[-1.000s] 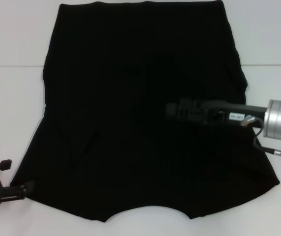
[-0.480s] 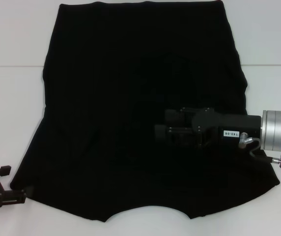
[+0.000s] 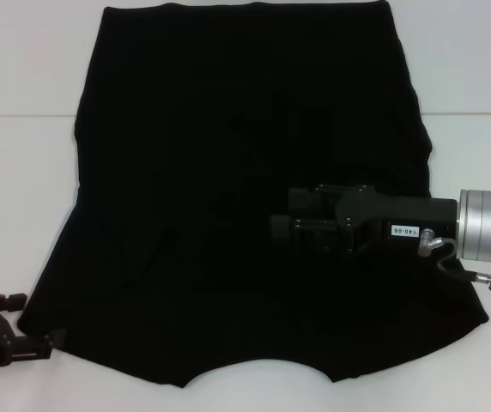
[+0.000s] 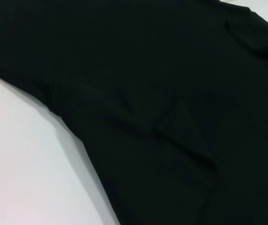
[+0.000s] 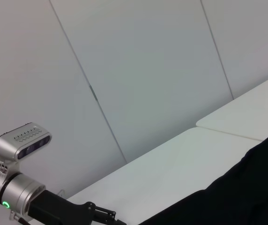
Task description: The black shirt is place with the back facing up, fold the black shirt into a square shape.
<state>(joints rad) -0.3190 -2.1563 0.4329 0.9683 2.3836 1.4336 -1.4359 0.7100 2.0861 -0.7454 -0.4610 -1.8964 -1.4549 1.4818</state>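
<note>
The black shirt [image 3: 228,172] lies flat on the white table [image 3: 22,172], with its curved neckline at the near edge and its sides spread out. My right gripper [image 3: 281,225] hovers over the shirt's right middle, pointing left; it is open and holds nothing. My left gripper [image 3: 24,322] sits low at the shirt's near left corner, open, with one fingertip [image 3: 48,343] at the fabric's edge. The left wrist view shows only shirt fabric [image 4: 171,108] with soft creases beside bare table [image 4: 26,164]. In the right wrist view, the left gripper [image 5: 99,215] appears far off beside the shirt [image 5: 246,197].
A seam in the table [image 3: 22,116] runs across behind the shirt's middle. Grey wall panels [image 5: 148,70] stand behind the table. Bare table surface lies to the left and right of the shirt.
My right gripper came toward the near side over the shirt and turned about its axis. My left gripper came down slightly at the shirt's corner. The shirt has not moved.
</note>
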